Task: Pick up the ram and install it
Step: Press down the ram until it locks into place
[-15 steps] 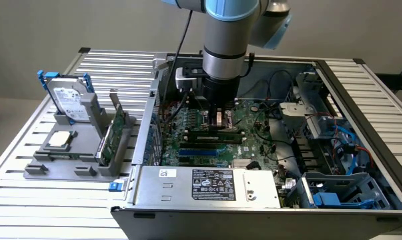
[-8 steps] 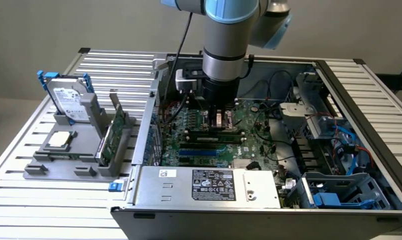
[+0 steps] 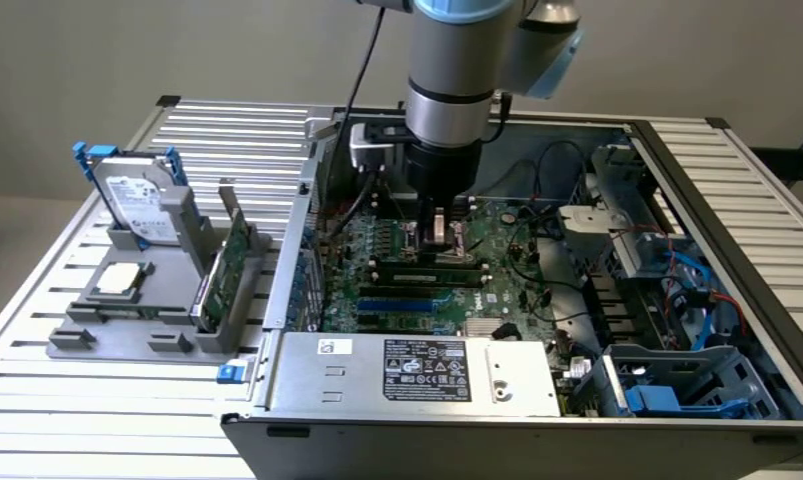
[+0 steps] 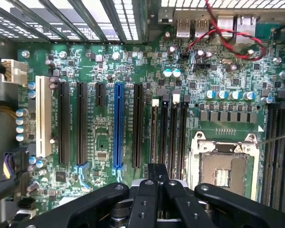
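1. Ram [image 3: 435, 263] is showing in the exterior view as a long, narrow, dark green strip. It is lying level along the black memory slots of the motherboard [image 3: 508, 285], directly below the hand [image 3: 444, 232]. Whether it is pressed fully home I cannot tell.
2. A desk [image 3: 54, 400] of pale metal slats is carrying everything, and a plain light wall [image 3: 108, 50] is standing behind its far edge.
3. An open computer case [image 3: 508, 450] is taking up the middle of the desk and its side toward the exterior view's right. Its silver power supply [image 3: 428, 370] is sitting along the case's near side.
4. A grey holder [image 3: 121, 335] is resting on the desk beside the case, toward the exterior view's left. It is propping up a silver-topped hard drive [image 3: 141, 205] with blue rails and a broader green card [image 3: 225, 265] standing on edge.
5. The arm [image 3: 455, 70] is reaching straight down into the case.
6. The hand [image 4: 156, 183] is pinched fully together. Its two black fingers [image 4: 147, 190] are meeting with no gap, and nothing is showing between them.
7. In the wrist view the hand is hanging over one end of the four black memory slots [image 4: 170, 133]. These are running between a blue expansion slot [image 4: 118, 126] and the open processor socket [image 4: 223, 166].
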{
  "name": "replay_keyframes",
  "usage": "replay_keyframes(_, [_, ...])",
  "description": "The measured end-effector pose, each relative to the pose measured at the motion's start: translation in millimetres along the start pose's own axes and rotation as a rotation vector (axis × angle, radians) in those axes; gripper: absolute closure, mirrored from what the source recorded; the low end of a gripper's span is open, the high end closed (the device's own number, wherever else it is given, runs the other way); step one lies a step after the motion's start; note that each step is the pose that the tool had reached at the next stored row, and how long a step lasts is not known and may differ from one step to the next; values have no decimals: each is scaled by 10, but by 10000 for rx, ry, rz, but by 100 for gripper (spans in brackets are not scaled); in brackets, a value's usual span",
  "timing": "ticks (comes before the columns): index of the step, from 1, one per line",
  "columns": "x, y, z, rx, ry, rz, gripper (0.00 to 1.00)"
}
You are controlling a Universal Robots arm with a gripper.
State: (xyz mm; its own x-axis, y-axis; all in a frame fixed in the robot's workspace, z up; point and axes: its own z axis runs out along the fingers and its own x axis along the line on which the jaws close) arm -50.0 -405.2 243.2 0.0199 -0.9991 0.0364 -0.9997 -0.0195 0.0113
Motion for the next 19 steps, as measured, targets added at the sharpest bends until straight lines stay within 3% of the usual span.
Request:
replay_keyframes(8, [11,-136,-48,-7,2,0,89])
replay_keyframes(13, [35,-145,-160,-9,2,0,89])
replay_keyframes(19, [43,-144,-170,-56,-1,1,89])
